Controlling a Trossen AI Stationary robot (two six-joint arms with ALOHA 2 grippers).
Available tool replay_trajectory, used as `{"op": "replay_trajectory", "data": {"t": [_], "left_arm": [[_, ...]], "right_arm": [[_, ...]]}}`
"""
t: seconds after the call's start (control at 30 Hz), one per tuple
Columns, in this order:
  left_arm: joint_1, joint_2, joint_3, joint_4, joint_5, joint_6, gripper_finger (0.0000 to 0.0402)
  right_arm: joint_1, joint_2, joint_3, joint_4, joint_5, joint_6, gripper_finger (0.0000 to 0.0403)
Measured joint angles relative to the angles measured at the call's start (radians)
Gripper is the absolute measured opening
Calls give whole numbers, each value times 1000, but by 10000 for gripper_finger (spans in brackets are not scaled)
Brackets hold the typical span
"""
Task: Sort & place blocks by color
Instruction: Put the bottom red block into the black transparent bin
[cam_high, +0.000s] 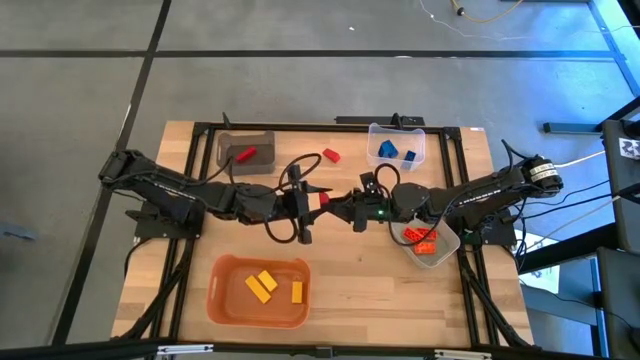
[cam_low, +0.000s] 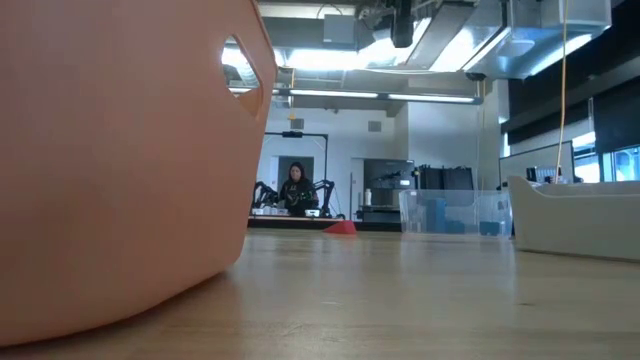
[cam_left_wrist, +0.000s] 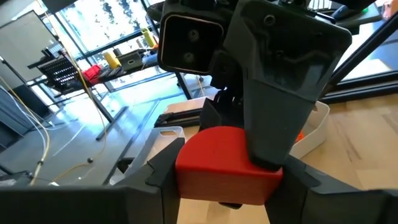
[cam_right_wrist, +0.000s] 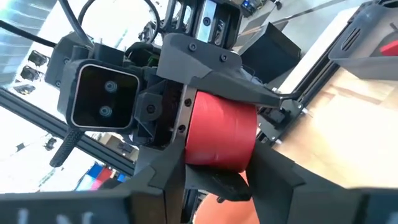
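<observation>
A red block (cam_high: 322, 200) is up in the air over the middle of the table, between my two grippers, which meet there head-on. My left gripper (cam_high: 312, 200) comes from the table's left and my right gripper (cam_high: 345, 207) from the right; both are shut on it. A second red block (cam_high: 331, 155) lies flat on the table farther back. A third red block (cam_high: 243, 155) lies in the dark bin (cam_high: 262, 138). Blue blocks (cam_high: 388, 150) lie in the clear bin (cam_high: 372, 130), orange blocks (cam_high: 425, 240) in the pale bin (cam_high: 452, 240), yellow blocks (cam_high: 262, 285) in the orange bin (cam_high: 225, 300). My left gripper (cam_left_wrist: 227, 186) pinches the red block (cam_left_wrist: 217, 165) between its two fingers, level, from the table's left. The block is lifted clear of the table. My right gripper's finger (cam_left_wrist: 273, 118) lies over its far part. My right gripper (cam_right_wrist: 217, 180) pinches the same red block (cam_right_wrist: 221, 134) between its two fingers, level, from the table's right, on the sides the left fingers leave free. The left gripper's finger (cam_right_wrist: 211, 62) lies across the block in front of it.
The orange bin (cam_low: 120, 160) fills the low view's left half. The dark bin and the clear bin stand along the far edge, the pale bin by the right arm's base. Bare wood (cam_high: 370, 280) lies between the orange bin and the pale bin. A person (cam_low: 296, 188) sits in the room behind.
</observation>
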Motion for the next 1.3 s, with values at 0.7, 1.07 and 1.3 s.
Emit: {"op": "replay_trajectory", "data": {"t": [0.7,1.07,1.3], "left_arm": [[3,-133,-2,-223,1,-227,158],[-25,-371,-21,-496,113,-459,158],[-165,-443,-163,-519,208,-719,158]], "right_arm": [[-109,-203,0,-247,-44,-122,283],[-130,-291,1,-371,-6,-211,283],[-129,-290,1,-446,-10,-198,283]]}}
